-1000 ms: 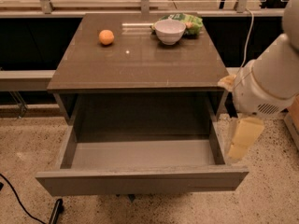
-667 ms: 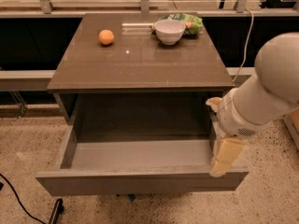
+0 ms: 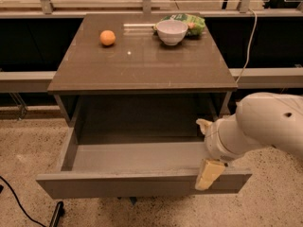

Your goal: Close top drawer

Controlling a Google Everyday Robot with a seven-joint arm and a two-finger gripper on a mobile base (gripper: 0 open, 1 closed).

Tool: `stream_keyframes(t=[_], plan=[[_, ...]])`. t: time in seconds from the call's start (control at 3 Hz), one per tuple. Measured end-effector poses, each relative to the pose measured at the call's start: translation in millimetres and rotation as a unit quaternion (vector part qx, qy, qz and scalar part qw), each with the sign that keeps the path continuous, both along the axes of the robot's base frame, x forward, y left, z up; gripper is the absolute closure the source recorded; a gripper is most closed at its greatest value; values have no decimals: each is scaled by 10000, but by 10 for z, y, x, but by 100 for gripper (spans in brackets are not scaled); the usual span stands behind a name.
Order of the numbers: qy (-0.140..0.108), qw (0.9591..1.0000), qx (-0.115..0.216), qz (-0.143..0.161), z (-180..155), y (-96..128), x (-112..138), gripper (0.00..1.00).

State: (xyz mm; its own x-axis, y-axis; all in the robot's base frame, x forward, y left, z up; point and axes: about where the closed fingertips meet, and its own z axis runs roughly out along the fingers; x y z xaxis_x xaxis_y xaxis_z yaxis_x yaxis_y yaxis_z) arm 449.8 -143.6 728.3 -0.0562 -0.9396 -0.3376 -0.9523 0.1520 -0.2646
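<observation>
End effector: one, cream-coloured, on a white arm, at the near right corner of the top drawer, overlapping its front panel; it stands wide open. Grey-brown top drawer: one, flat handleless front, plain grey interior, pulled out toward the near side. Brown glossy desk: one. On its far part: one round orange fruit, left; one white bowl, right; one green packet just behind the bowl.
</observation>
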Motion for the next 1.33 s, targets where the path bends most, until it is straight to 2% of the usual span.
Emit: stream_keyframes(t=[0.33, 0.67, 1.0, 1.33], plan=[[-10, 9999, 26, 119, -216, 69, 32, 9], [121, 9995, -50, 290, -403, 137, -16, 11], [155, 9994, -147, 289, -492, 140, 29, 12], [107, 9995, -213, 217, -503, 149, 167, 21]])
